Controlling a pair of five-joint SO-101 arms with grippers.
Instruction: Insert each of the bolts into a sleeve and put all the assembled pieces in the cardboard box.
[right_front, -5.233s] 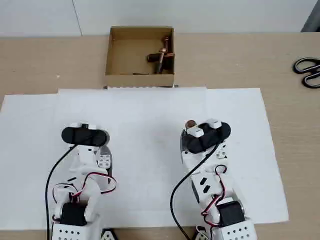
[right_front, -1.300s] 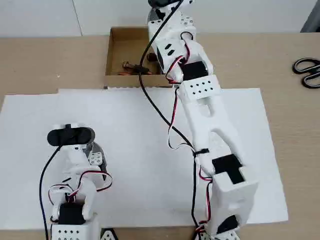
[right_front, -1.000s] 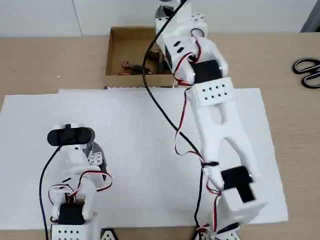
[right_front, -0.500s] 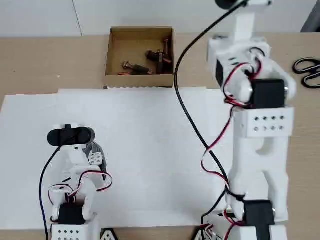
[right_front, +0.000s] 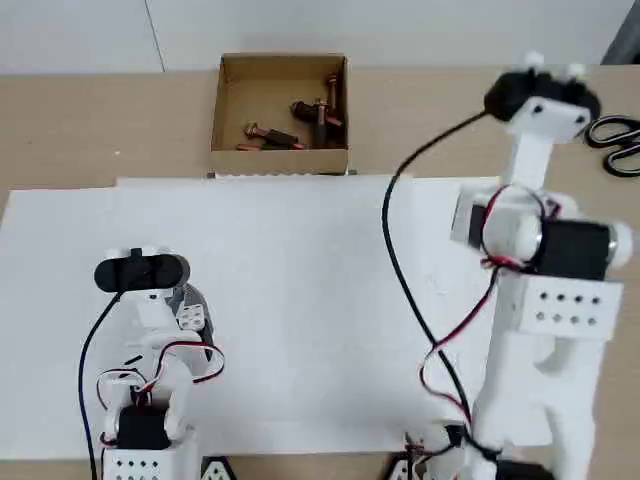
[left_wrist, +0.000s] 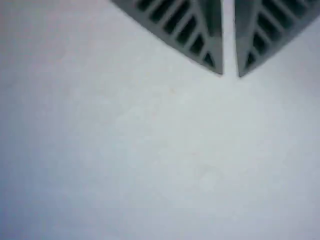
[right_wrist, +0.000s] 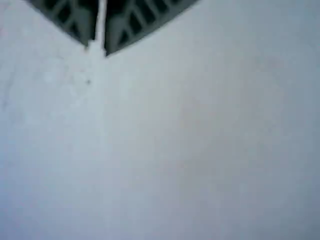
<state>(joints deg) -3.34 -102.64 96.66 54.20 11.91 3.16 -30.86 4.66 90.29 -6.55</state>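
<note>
The cardboard box (right_front: 280, 160) stands at the far edge of the white paper (right_front: 300, 260). Inside it lie several copper-coloured assembled bolt pieces, one group (right_front: 320, 110) at its right side and one piece (right_front: 268, 133) near its front wall. My right arm (right_front: 540, 100) stands raised to the right of the box, well clear of it. My right gripper (right_wrist: 96, 50) is shut over bare paper with nothing in it. My left arm (right_front: 150, 290) is folded at the near left. My left gripper (left_wrist: 230, 75) is shut just above the paper, holding nothing.
Black-handled scissors (right_front: 620, 140) lie on the wooden table (right_front: 100, 120) at the far right edge, close to the right arm's wrist. A black cable (right_front: 400, 260) hangs from the right arm across the paper.
The right arm has pulled back from over the box and swung to the right, leaving the pieces inside. The left arm has stayed where it was.
</note>
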